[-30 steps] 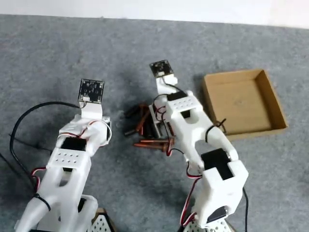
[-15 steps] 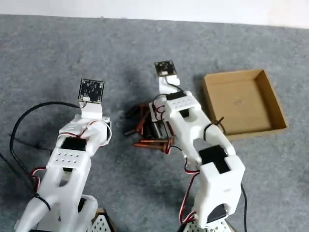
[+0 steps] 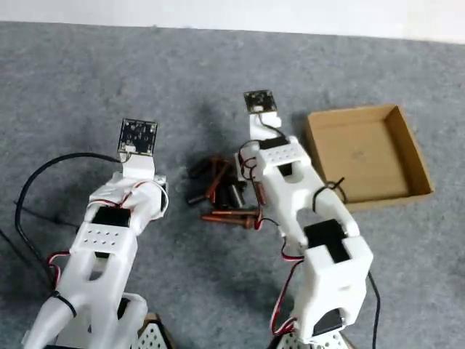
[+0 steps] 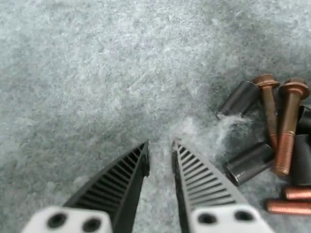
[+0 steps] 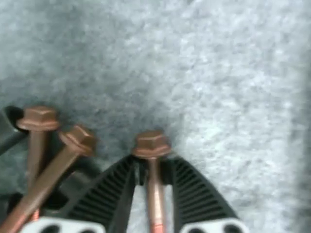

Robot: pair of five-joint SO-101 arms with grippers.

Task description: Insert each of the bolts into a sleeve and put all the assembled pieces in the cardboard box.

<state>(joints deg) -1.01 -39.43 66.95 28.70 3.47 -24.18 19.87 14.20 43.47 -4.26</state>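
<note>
The grey table [image 3: 87, 80] carries the cardboard box [image 3: 363, 156] at the robot's right. The box has nothing in it, so I judge the task is barely begun. The right arm [image 3: 305, 203] stretches forward between box and heap [image 3: 218, 193], and the left arm [image 3: 116, 218] stands on the heap's other side. The loose copper bolts and dark sleeves lie tumbled together between them, in reach of both. The right gripper [image 5: 151, 165] pinches one bolt [image 5: 152, 144] just under its hexagonal head, shank running back between the jaws, probably so the threaded end can meet a sleeve. Whether the bolt is off the surface is hard to tell. The left gripper [image 4: 160, 146] is slightly parted and holds nothing, just beside two sleeves [image 4: 240, 99], likely ready to take one.
</note>
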